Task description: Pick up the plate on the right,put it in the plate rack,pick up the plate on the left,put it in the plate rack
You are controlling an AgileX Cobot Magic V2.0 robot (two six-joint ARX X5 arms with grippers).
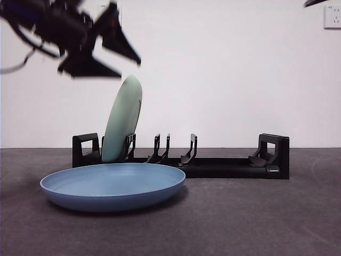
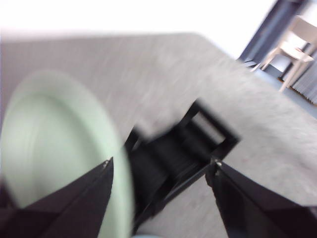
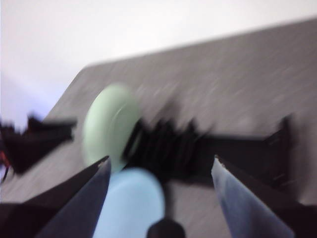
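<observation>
Two plates are in view: a pale green plate [image 1: 123, 120] stands on edge in the plate rack [image 1: 229, 166], slotted between the prongs nearest the rack's left looped end and leaning slightly toward the right in the front view, and a blue plate [image 1: 113, 185] lies flat on the grey table [image 1: 256, 218], right way up, just in front of the rack's left half and nearer the camera. My left gripper [image 1: 109, 53] hangs in the air above and to the left of the green plate's top edge, clear of it, jaws part open and holding nothing; it appears dark and motion-blurred in the front view. From my left wrist the same gripper [image 2: 161, 171] frames the green plate [image 2: 59, 144] on one side and the rack's looped end [image 2: 210, 131] between the jaw tips; the picture is blurred. My right gripper [image 3: 158, 166] is also part open and empty, well back from the work; its wrist view, heavily blurred, takes in the green plate [image 3: 109, 124] upright in the rack [image 3: 198, 148], the blue plate [image 3: 131, 203] in front of it, and my left arm [image 3: 34, 139] as a dark shape at the side. In the front view only a black tip [image 1: 319, 2] at the top right corner shows, which I take for the right arm. A wall socket [image 1: 332, 16] sits on the white wall behind.
</observation>
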